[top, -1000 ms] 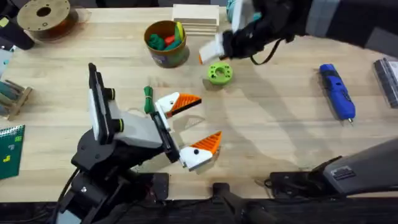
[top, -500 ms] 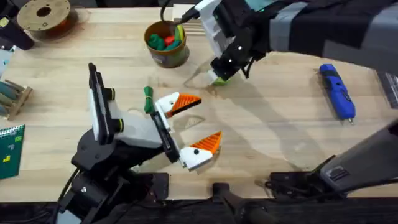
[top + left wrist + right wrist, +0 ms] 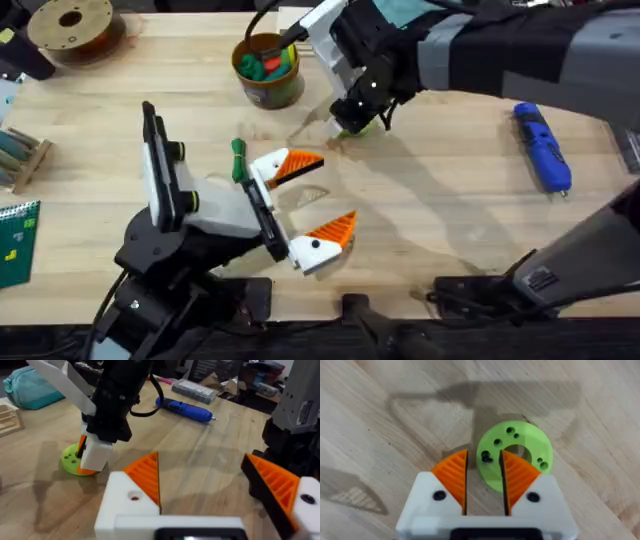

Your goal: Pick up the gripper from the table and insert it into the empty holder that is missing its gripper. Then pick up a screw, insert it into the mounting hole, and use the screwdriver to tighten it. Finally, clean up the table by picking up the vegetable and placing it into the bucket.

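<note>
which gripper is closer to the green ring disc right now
The right. The right gripper is down at the green disc, its orange pads straddling the ring's near edge. The left gripper sits open nearer the table's front, well apart from the disc.

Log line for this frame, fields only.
right gripper: jaws nearly closed over green ring disc rim | left gripper: open, idle | screwdriver: on table | vegetable: on table

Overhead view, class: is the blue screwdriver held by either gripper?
No. The screwdriver lies alone on the table's right side, apart from the right gripper over the green disc.
</note>
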{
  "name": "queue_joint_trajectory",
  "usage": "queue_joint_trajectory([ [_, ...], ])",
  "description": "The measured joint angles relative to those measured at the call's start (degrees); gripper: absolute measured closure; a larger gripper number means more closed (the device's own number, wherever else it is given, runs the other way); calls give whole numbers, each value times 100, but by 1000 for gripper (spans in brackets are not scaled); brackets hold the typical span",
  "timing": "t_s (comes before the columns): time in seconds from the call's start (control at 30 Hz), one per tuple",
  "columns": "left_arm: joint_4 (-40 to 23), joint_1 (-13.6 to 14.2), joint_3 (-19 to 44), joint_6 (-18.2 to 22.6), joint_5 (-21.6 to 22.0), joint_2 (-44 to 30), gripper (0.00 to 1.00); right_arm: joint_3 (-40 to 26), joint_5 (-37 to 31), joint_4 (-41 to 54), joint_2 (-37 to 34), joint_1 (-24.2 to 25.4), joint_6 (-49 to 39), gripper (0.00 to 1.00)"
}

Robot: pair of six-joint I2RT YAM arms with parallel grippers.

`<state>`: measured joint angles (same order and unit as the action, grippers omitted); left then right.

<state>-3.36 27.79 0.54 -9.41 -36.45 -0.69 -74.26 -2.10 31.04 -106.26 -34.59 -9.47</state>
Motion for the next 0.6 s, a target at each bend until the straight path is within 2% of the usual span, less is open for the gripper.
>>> queue_joint_trajectory([
  [0.1, 0, 0, 0, -2, 0, 0, 14, 0, 0, -21, 0, 0, 0, 646],
  [0.23, 0, 0, 0, -2, 0, 0, 14, 0, 0, -42, 0, 0, 0, 718],
  [0.6, 0, 0, 0, 0, 0, 0, 14, -37, 80, -77, -123, 0, -3, 789],
])
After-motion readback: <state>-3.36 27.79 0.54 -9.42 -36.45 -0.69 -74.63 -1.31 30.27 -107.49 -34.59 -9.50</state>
